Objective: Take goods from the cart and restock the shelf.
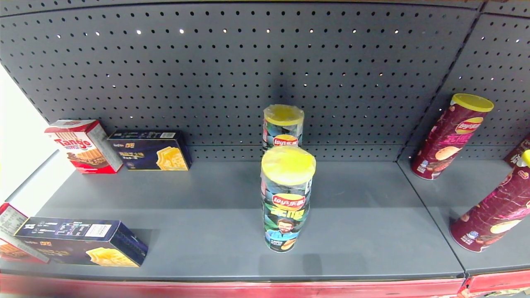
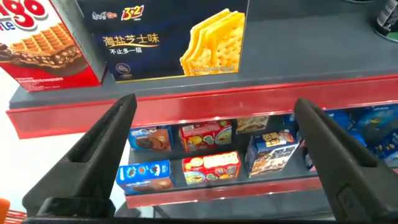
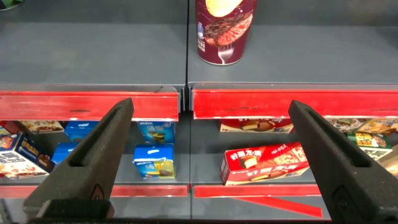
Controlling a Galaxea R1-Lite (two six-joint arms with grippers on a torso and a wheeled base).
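In the head view we look down on the grey shelf (image 1: pixel 364 223), which is backed by a pegboard panel (image 1: pixel 248 74). Two yellow-lidded chip cans stand upright in the middle. The front can (image 1: pixel 286 198) is near the shelf's front edge, and the rear can (image 1: pixel 283 128) is straight behind it, close to the panel. At the left rear a red wafer box (image 1: pixel 83 145) stands just beside a dark blue cracker box (image 1: pixel 151 150). At the left front sits a second cracker box (image 1: pixel 83 242), with another red box (image 1: pixel 12 236) against it at the picture's edge. In the bay to the right we see the back maroon can (image 1: pixel 451 136) and the front maroon can (image 1: pixel 495 215).

In the left wrist view, the left end effector (image 2: pixel 214 162) is spread wide, with its dark fingers (image 2: pixel 93 162) far apart. It faces the shelf's red front rail (image 2: pixel 249 102). Beyond the rail, the second cracker box (image 2: pixel 174 37) and the red box (image 2: pixel 43 43) stand side by side on the shelf. A lower shelf carries small snack boxes (image 2: pixel 208 168).

In the right wrist view, the right end effector (image 3: pixel 208 162) is equally wide. It faces the red front rail where the two bays meet. The front maroon can (image 3: pixel 225 31) stands on the right bay near its edge. On the lower shelf we see a long red carton (image 3: pixel 267 163) and blue cartons (image 3: pixel 155 162).
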